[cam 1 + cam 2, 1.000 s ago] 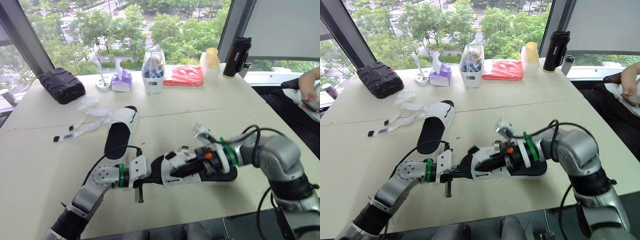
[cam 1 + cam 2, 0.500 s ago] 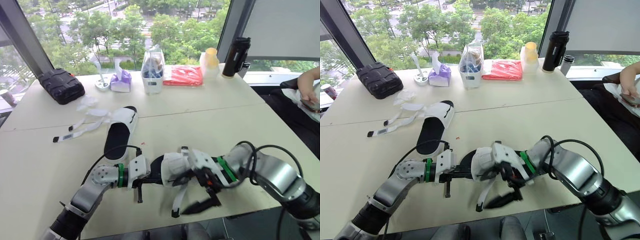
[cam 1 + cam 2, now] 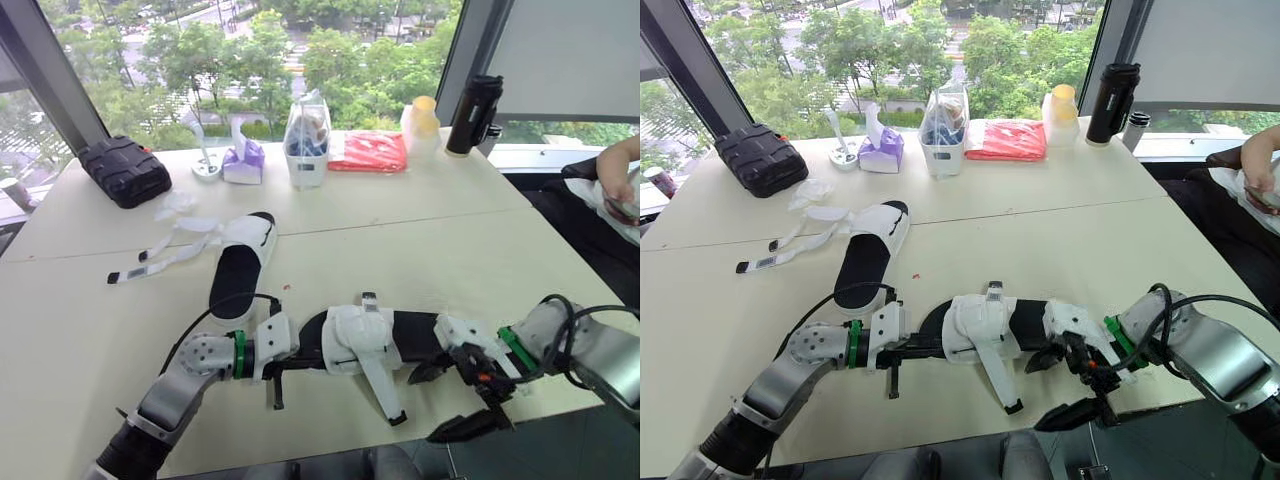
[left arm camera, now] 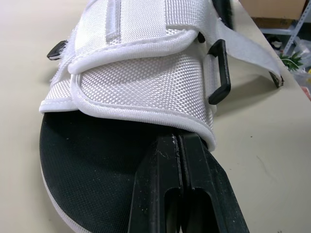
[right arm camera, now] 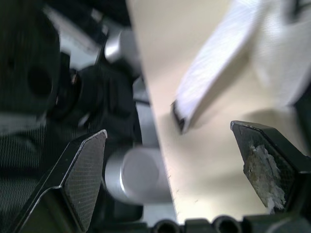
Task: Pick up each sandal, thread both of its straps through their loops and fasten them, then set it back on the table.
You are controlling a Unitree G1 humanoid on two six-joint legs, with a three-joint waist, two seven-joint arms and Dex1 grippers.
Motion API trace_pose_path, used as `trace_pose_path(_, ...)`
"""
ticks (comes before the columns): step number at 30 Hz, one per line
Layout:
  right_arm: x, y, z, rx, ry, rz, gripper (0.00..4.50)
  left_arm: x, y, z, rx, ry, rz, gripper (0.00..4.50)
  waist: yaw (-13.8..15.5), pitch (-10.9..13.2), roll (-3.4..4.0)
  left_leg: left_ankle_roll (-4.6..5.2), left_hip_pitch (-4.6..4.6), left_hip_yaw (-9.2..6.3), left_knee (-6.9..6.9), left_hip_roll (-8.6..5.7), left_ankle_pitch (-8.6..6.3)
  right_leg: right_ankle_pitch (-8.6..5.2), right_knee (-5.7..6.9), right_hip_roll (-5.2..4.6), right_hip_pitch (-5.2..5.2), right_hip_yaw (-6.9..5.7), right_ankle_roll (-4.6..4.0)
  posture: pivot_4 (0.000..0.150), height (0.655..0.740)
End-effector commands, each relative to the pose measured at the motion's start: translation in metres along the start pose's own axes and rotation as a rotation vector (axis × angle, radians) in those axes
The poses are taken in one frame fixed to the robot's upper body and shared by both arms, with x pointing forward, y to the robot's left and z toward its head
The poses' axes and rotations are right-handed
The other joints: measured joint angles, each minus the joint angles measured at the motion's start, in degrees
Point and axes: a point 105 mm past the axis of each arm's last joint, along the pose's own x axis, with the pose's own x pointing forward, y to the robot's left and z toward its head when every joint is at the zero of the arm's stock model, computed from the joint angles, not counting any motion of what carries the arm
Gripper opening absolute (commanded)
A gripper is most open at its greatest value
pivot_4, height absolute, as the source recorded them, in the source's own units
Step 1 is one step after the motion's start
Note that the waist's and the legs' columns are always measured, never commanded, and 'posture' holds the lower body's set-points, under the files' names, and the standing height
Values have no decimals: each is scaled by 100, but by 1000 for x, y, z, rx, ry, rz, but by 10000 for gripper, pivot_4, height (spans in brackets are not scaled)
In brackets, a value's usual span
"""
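Note:
A sandal (image 3: 365,338) with a black sole and white upper lies near the table's front edge. My left gripper (image 3: 303,354) is shut on the rim of its black sole (image 4: 97,160), with both fingers (image 4: 160,189) pressed together. One long white strap (image 3: 380,384) trails loose from the upper toward the front edge. My right gripper (image 3: 430,405) stands open just right of that strap, apart from it, with the strap's end (image 5: 194,97) lying ahead of its spread fingers (image 5: 85,174). A second sandal (image 3: 240,268) rests farther back on the left, its straps (image 3: 165,250) unfastened and spread out.
Along the far edge stand a black case (image 3: 124,170), a tissue pack (image 3: 242,160), a clear bag (image 3: 307,135), a red packet (image 3: 367,152), a bottle (image 3: 423,125) and a black flask (image 3: 474,112). A person's arm (image 3: 615,165) shows at the right.
My right gripper has opened, let go of the strap and drawn back right toward the front edge. The strap now lies loose on the table. The left gripper has kept its hold.

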Motion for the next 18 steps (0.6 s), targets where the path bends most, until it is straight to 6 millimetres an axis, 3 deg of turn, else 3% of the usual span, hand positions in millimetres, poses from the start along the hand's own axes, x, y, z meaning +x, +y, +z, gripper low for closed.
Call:
trace_pose_path(1, -6, -7, 5, 130, -75, -28, 44426, 4, -23, -31, -103, 100, -68, 0, 0, 0, 1, 0, 0, 1, 0, -1, 0, 0, -2, -2, 0, 1, -1, 1500, 7400)
trace_pose_path(8, 23, -2, -7, 273, -113, 31, 44426, 7, -30, -29, -104, 92, -85, 0, 2, -1, 1, 2, -3, 1, -1, -1, -1, -2, -6, -2, 1, 0, -4, 1500, 7400)
trace_pose_path(13, 39, -1, -2, 318, -153, 51, 44426, 7, -37, -29, -119, 94, -93, 0, 1, -4, 1, 3, 0, 1, -1, -2, -2, 0, -11, -2, 4, 1, -1, 1500, 7400)
trace_pose_path(16, 42, -3, 4, 331, -176, 51, 36713, 6, -38, -29, -124, 95, -92, 0, 3, -6, -3, 3, 0, 0, 0, -2, -2, 0, -11, -1, 6, 0, -1, 1500, 7400)
trace_pose_path(18, 43, -3, 6, 333, -179, 54, 26595, 6, -39, -29, -125, 95, -93, 0, 3, -6, -3, 3, 0, 0, 0, -2, -2, 0, -11, -1, 6, 0, -1, 1500, 7400)
